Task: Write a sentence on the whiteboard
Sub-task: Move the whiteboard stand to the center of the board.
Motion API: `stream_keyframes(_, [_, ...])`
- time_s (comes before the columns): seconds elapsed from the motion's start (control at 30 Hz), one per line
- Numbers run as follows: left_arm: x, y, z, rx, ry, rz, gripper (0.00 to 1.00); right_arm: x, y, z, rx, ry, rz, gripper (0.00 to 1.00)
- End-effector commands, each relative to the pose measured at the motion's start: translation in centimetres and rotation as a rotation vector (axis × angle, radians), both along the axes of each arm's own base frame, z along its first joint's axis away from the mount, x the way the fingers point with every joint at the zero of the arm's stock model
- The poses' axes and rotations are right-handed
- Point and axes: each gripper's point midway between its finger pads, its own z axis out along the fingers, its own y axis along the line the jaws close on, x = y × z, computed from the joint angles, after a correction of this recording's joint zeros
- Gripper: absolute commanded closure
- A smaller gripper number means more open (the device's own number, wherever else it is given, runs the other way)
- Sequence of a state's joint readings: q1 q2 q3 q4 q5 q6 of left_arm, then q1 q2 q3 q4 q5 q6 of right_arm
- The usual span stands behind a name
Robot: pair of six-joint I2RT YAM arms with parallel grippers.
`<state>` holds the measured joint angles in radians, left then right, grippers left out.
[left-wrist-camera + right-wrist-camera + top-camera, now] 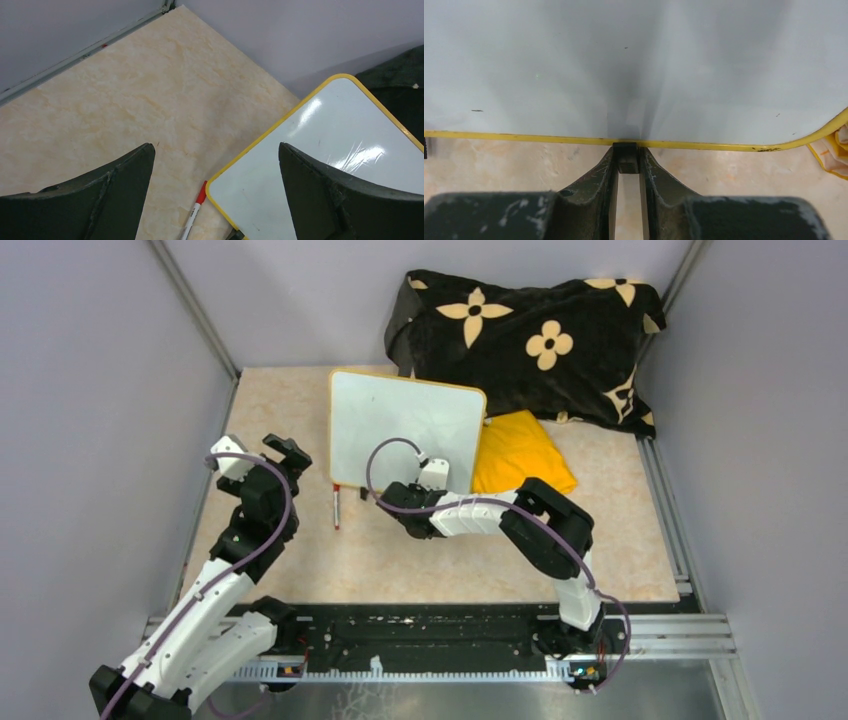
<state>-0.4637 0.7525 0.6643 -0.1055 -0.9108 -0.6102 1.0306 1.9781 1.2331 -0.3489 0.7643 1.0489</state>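
Right gripper [627, 154] clenched on black clip foot [626, 161] at whiteboard [624, 75] rim, board blank ahead. Left gripper [215, 146] released, red-capped marker [194, 212] below it. Best: steady board, avoid tilting, then fetch marker.

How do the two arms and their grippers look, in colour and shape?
The left arm and the right arm have white links and black joints, each with a purple cable looping along it. The left gripper and the right gripper have dark curved fingers; the right one's are scuffed whitish.
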Motion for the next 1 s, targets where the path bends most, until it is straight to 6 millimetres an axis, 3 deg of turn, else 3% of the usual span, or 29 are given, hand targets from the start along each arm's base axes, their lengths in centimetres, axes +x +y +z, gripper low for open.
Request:
stream_keyframes(0.0, [0.2, -0.5, 0.2, -0.019, -0.01, -0.025, 0.01, -4.7, -2.8, -1.7, -0.109, 0.101, 0.059, 1.0])
stream_keyframes(0.23, [0.7, -1.6, -0.4, -0.041, 0.014, -0.075, 0.02, -9.5, -3.7, -2.4, -0.149, 0.117, 0.11, 1.0])
stream_keyframes(0.47, [0.9, -1.7, -0.8, -0.024, 0.027, -0.077, 0.03, -12.8, -6.3, -1.6, -0.153, 0.1, 0.095, 1.0])
stream_keyframes(0.73, [0.9, -2.0, -1.4, 0.008, 0.048, -0.09, 0.02, -14.7, -9.8, -1.2, -0.108, 0.116, 0.048, 1.0])
stream_keyframes(0.97, [1.1, -2.3, -1.5, 0.01, 0.05, -0.104, 0.01, -14.8, -12.7, -0.2, -0.133, 0.085, 0.014, 1.0])
